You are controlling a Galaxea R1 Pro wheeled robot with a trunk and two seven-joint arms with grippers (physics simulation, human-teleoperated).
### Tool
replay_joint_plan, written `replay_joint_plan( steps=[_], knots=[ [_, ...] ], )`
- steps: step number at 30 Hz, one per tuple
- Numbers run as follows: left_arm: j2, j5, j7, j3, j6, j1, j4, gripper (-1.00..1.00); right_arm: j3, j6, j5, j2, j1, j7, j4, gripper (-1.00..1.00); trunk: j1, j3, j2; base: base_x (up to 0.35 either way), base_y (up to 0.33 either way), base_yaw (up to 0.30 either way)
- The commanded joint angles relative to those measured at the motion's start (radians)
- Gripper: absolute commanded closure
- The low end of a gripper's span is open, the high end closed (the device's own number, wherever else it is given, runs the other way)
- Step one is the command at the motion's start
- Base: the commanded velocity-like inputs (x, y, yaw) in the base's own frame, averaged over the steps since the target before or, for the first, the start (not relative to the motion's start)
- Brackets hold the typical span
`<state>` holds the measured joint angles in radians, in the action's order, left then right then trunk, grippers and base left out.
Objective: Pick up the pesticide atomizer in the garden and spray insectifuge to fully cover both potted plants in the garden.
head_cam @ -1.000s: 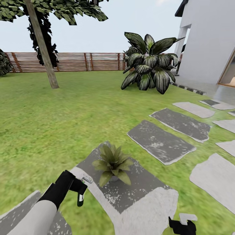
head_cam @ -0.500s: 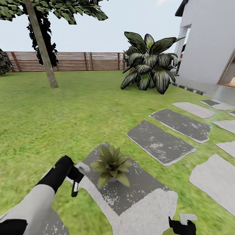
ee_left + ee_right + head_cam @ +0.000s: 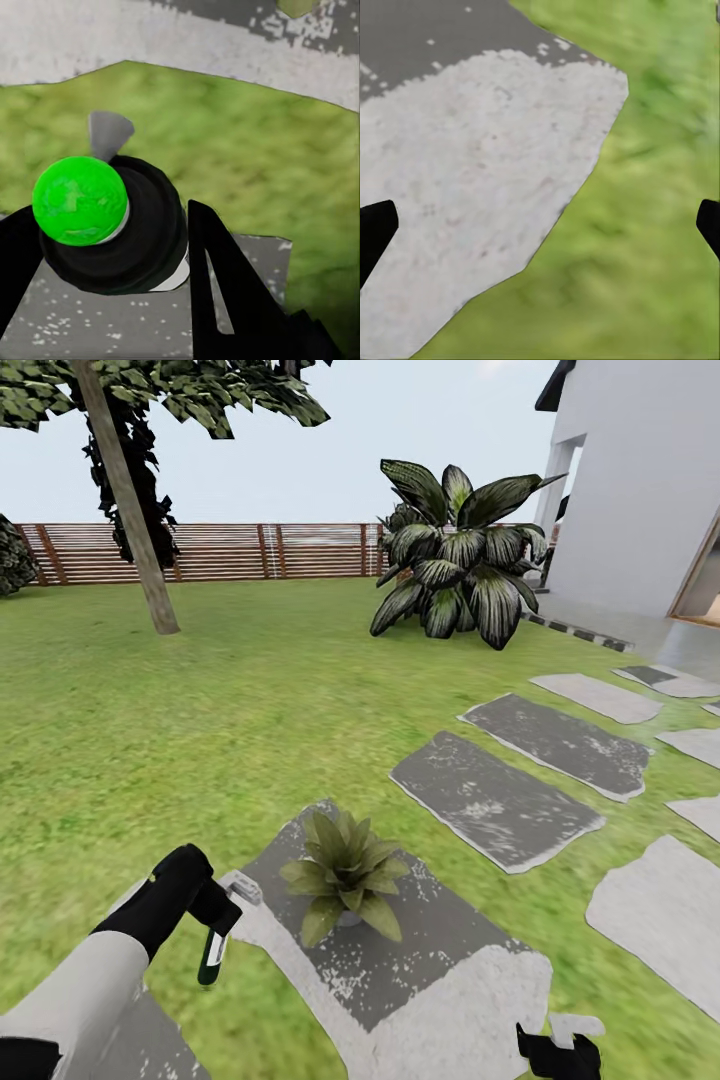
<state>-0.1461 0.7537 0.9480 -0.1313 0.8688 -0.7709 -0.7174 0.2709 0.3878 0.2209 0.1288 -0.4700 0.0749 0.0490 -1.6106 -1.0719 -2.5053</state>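
Note:
My left gripper (image 3: 222, 913) is shut on the pesticide atomizer (image 3: 212, 953), whose dark green body with its white label hangs downward while the greyish nozzle head points toward the potted plant (image 3: 345, 872). That low rosette sits in its little grey pot on a stepping stone (image 3: 440, 950), a short way right of the sprayer. In the left wrist view the atomizer (image 3: 112, 225) is seen end-on, bright green at its end, between black fingers (image 3: 225, 292). My right gripper (image 3: 557, 1052) stays low at the view's lower edge; the right wrist view shows that gripper (image 3: 540, 229) open over stone and grass.
Grey stepping stones (image 3: 495, 800) run off to the right toward the white house (image 3: 640, 490). A big broad-leaved bush (image 3: 455, 555) stands behind them. A leaning tree trunk (image 3: 130, 510) and the brown slatted fence (image 3: 230, 550) border the lawn (image 3: 200, 710) at the back.
My left arm has drawn back leftward with the atomizer, which now hangs a little farther from the potted plant. The right gripper has not moved.

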Motion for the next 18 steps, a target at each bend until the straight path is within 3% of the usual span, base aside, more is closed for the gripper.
replay_joint_plan(
  steps=[1,6,10,11,14,18],
  knots=[
    [-0.001,0.010,0.009,-0.006,0.001,-0.001,-0.001,1.00,0.005,0.003,0.011,0.000,-0.001,0.005,-0.001,-1.00,0.000,-0.001,0.000,0.269,0.188,0.000],
    [-0.003,0.010,0.008,-0.008,0.000,0.000,0.002,1.00,0.005,0.003,0.011,0.000,-0.001,0.005,-0.002,-1.00,0.000,-0.001,0.000,0.269,0.191,0.000],
    [-0.001,0.006,0.009,-0.009,0.000,0.001,0.003,1.00,0.005,0.003,0.011,0.000,-0.001,0.006,-0.003,-1.00,0.000,-0.001,0.000,0.071,0.049,0.000],
    [0.011,0.005,0.009,-0.010,0.000,0.006,0.004,1.00,0.005,0.003,0.011,0.000,-0.001,0.006,-0.003,-1.00,0.000,-0.001,0.000,0.009,0.006,0.000],
    [0.025,0.007,0.007,-0.010,-0.002,0.036,0.004,1.00,0.005,0.003,0.011,0.000,-0.001,0.006,-0.003,-1.00,0.000,-0.001,0.000,0.003,0.002,0.000],
    [0.026,0.009,0.006,-0.011,-0.005,0.088,0.002,1.00,0.005,0.003,0.011,0.000,-0.001,0.006,-0.003,-1.00,0.000,-0.001,0.000,0.000,0.000,0.000]
  ],
)
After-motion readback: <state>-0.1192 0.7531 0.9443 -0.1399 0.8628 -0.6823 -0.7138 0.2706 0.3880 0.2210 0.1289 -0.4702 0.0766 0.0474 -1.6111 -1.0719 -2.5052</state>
